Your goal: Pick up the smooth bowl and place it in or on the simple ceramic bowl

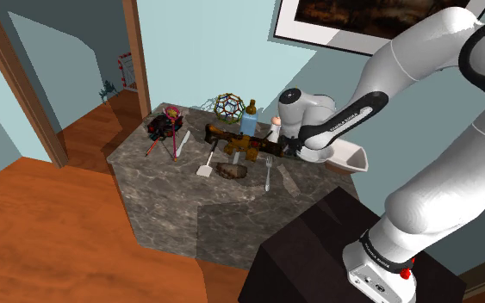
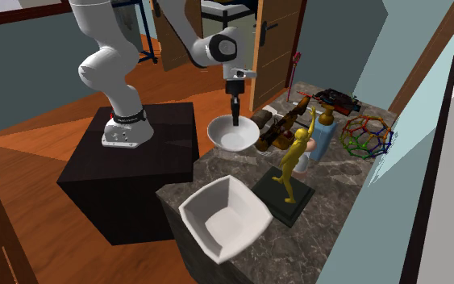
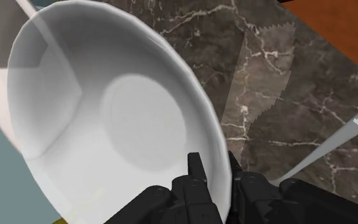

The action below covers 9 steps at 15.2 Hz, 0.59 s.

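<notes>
Here, claw (image 2: 235,121) pinching rim of empty round white bowl (image 2: 231,137); squarish white bowl (image 2: 217,222) also empty.

The wrist view's edge cuts off the round white bowl (image 3: 107,121).

No word here can be read. Small white lettering runs along the dark band (image 1: 346,120) on the forearm behind the claw (image 2: 235,121), illegible.
</notes>
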Each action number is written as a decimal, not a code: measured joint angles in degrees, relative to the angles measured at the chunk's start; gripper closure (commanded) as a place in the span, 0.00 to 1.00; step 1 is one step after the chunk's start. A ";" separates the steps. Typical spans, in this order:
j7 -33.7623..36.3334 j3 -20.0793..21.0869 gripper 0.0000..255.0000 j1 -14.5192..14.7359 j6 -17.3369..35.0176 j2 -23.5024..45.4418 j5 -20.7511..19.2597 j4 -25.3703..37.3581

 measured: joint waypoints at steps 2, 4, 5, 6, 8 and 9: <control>-1.69 0.18 1.00 0.13 -0.94 -1.48 1.71 0.09; -3.50 0.26 1.00 0.25 -1.89 -3.12 3.41 0.10; -4.16 0.36 1.00 0.38 -2.43 -3.68 4.15 0.28; -4.89 0.36 1.00 0.44 -2.81 -4.39 4.82 0.24; -6.59 -0.86 1.00 -0.66 -1.76 -5.43 4.33 -0.72; -7.97 -1.80 1.00 -1.49 -1.10 -6.18 4.03 -1.24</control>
